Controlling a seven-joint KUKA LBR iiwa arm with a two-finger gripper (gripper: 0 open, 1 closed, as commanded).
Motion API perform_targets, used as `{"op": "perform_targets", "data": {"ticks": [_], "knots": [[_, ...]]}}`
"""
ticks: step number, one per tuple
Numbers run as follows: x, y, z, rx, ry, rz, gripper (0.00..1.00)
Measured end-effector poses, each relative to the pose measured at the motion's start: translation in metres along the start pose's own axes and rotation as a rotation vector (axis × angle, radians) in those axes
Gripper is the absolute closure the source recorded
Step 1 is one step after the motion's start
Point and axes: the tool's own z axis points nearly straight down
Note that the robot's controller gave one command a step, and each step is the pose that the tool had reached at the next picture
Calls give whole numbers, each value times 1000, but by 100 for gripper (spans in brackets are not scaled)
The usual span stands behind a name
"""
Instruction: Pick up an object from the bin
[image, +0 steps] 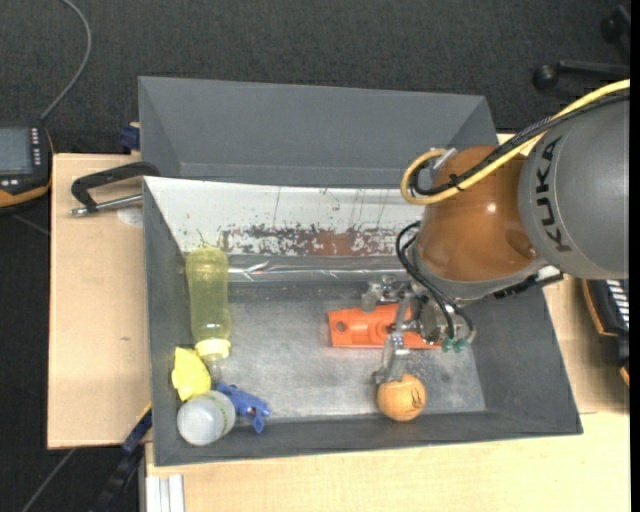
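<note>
1. The grey metal bin (300, 130) takes up the middle of the frame. It has a tall back wall toward the top and a scuffed, speckled floor. A band of reddish-brown marks (300, 240) runs along the foot of the inner back wall.
2. An orange-brown ball (403, 399) lies at the lower right of the bin floor, close to the front wall and well apart from the things on the left side.
3. The gripper (389, 373) hangs just above and left of that ball, with its tip at the ball's upper-left edge. It cannot be told whether the two touch, nor whether the gripper is apart or together.
4. Just above the ball, centre-right on the floor, lies a flat orange block-shaped piece (355, 328). Its right end is hidden behind the gripper's body.
5. A pale yellow-green clear bottle (207, 295) lies lengthwise along the left wall, neck toward the bottom of the frame.
6. In the lower left corner a yellow crumpled thing (190, 372) sits at the bottle's neck. Below it is a whitish round-topped item (203, 420), with a blue piece (247, 406) just to its right.
7. The grey arm (590, 200) comes in from the right. Its orange-brown cover (470, 225) and a yellow cable (500, 125) hide the bin's upper right corner.
8. The bin sits on a light tan board, with dark carpet (300, 40) beyond. A black cable (80, 25) lies at the upper left and a black wheeled base (585, 72) at the upper right.
</note>
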Motion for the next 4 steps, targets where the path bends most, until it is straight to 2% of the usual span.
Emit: {"op": "perform_targets", "data": {"ticks": [1, 2, 3, 4], "knots": [[-2, 0, -5, 0, -9, 0, 0], [-18, -10, 46, -1, -9, 0, 0], [-19, -3, 79, -2, -10, 4, 100], [-19, -3, 79, -2, -10, 4, 100]]}}
